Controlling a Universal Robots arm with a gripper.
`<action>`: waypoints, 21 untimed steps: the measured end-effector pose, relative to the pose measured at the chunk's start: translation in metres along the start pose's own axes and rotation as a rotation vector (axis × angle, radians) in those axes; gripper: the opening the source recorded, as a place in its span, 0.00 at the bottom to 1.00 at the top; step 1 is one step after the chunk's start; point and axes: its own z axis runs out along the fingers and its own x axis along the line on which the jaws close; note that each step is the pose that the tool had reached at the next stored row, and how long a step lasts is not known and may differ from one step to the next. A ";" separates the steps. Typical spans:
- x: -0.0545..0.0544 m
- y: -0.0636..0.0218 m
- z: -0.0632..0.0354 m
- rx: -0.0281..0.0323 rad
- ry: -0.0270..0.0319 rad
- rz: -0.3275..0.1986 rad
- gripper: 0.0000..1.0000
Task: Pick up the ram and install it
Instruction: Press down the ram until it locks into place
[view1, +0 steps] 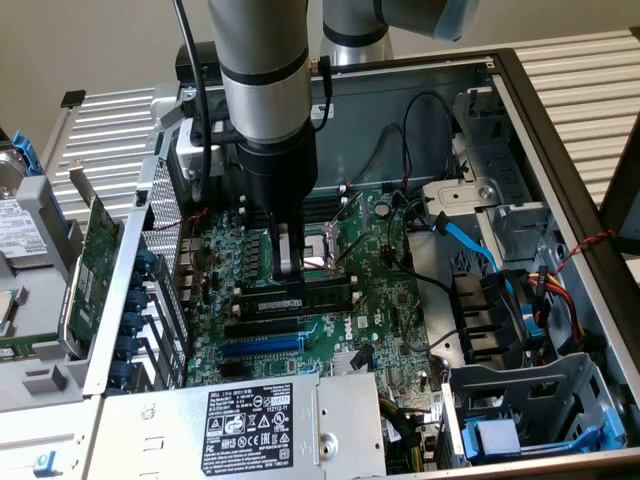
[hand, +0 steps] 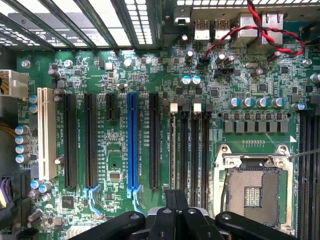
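**Entry: open computer case, motherboard facing up.**

- **The ram.** We found it standing on edge in the memory slot nearest the expansion slots, with its pale label strip showing in the exterior view. In the wrist view it read as a thin line running up to a white end clip.
- **Gripper.** The jaws were closed together and the tips were at the ram's top edge. We could not tell whether they pinched the stick, only pressed on it, or were not touching it at all.
- **Empty memory slots.** These were black and lay just beside the ram, between it and the CPU socket.
- **Other side of the ram.** We noted black expansion slots, then a blue slot, with a white slot well apart.
- **Red-and-black twisted wire.** It looped near the rear ports.
- **Blue cable.** It crossed toward the drive bays at the exterior view's right.
- **Power supply.** It sat along the near edge of the case and carried a labelled plate.
- **Wide green card.** It stood outside the case at the exterior view's left.
- **Obstruction.** In the exterior view, the arm covered the board behind the gripper.
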 end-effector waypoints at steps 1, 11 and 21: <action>0.000 0.0000 0.0002 0.0000 -0.0009 0.000 0.11; 0.003 0.0001 0.0012 -0.0005 -0.0093 0.000 0.11; 0.005 -0.0007 0.0013 -0.0010 -0.0183 0.001 0.11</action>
